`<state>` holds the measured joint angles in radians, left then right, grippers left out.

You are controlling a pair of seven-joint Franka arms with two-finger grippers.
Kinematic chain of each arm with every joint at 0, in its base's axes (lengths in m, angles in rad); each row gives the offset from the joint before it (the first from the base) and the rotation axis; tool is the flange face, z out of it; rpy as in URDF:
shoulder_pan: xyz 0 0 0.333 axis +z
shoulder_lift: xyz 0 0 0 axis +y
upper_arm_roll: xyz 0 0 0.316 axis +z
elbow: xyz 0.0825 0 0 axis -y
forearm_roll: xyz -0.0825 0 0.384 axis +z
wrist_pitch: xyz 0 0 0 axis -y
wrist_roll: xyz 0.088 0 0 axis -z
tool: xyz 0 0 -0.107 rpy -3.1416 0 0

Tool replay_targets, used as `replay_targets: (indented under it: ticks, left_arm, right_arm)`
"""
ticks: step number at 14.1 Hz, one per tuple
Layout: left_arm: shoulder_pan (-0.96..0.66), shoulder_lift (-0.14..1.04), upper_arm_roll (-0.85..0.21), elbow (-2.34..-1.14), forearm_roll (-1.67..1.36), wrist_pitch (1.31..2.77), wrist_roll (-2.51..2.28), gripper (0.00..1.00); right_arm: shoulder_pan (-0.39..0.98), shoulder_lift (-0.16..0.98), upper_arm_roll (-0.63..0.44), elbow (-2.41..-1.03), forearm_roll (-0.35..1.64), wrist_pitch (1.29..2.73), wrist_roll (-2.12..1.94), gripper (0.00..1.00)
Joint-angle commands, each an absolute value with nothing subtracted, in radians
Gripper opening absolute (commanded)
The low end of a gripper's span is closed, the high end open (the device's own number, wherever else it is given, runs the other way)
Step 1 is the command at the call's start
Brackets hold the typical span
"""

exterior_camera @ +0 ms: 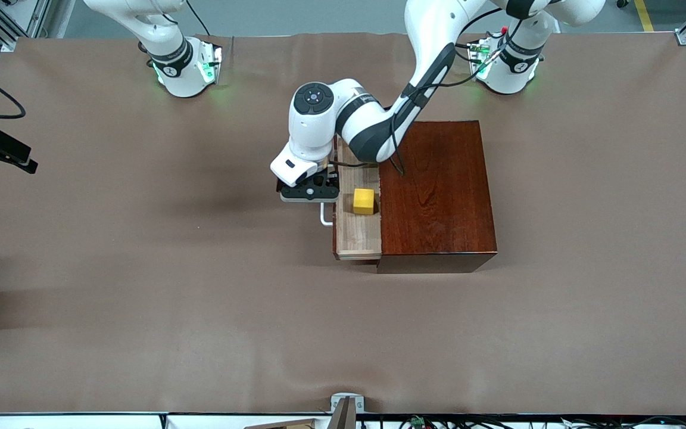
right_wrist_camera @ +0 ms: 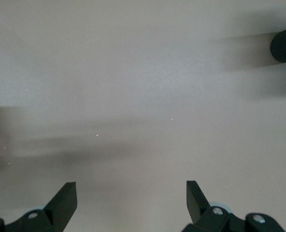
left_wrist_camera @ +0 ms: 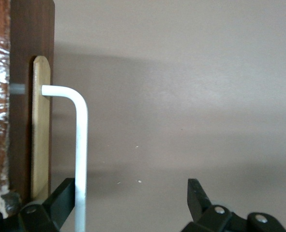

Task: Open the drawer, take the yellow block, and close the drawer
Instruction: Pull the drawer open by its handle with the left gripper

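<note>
Fingers of the left gripper (exterior_camera: 310,193), front view: hidden under the black gripper body, which hangs just over the white handle (exterior_camera: 324,215) of the drawer (exterior_camera: 356,235); only the handle's end nearer the camera shows. The drawer stands partly pulled out of the dark reddish-brown box (exterior_camera: 438,190) toward the right arm's end of the counter (exterior_camera: 140,268). The yellow block (exterior_camera: 364,201) lies in the drawer tray, just beside the fingers on the box side, untouched. The left arm covers the tray's part farther from the camera. The right arm is cut off at the frame's upper edge, and its gripper is at the left edge.

Left wrist view: the two dark fingers (left_wrist_camera: 61,195) stand wide apart and hold nothing. The handle's white bar (left_wrist_camera: 81,159) runs between them, close against one finger; whether it touches cannot be told. Its bent end meets the light-wood drawer front (left_wrist_camera: 40,130), with the dark box edge just past it. The fingers' lower parts are cut off by the frame.

Right wrist view: the right gripper (right_wrist_camera: 131,195) waits over bare counter, its fingers (right_wrist_camera: 63,198) fully spread and empty. A dark rounded shape (right_wrist_camera: 284,43) at the frame's edge cannot be identified.
</note>
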<state>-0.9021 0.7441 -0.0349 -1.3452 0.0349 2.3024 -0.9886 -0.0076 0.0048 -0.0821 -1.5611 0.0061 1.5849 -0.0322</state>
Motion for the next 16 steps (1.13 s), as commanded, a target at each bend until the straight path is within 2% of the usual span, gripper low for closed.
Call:
replay_targets:
  ticks: [1, 12, 14, 16]
  left_arm:
    - [-0.917, 0.779, -0.035, -1.29, 0.006, 2.338, -1.008, 1.0]
    - [-0.934, 0.776, -0.037, -1.278, 0.006, 2.385, -1.048, 1.0]
    - [-0.93, 0.753, -0.04, -1.278, 0.005, 2.356, -1.052, 1.0]
    - [-0.898, 0.675, -0.034, -1.275, -0.04, 2.263, -1.051, 1.0]
  right_arm:
    - [-0.014, 0.014, -0.078, -1.54, 0.002, 1.582, -0.031, 1.0]
    - [-0.014, 0.014, -0.078, -1.54, 0.002, 1.582, -0.031, 1.0]
    - [-0.014, 0.014, -0.078, -1.54, 0.002, 1.582, -0.031, 1.0]
    - [-0.014, 0.014, -0.078, -1.54, 0.002, 1.583, -0.031, 1.0]
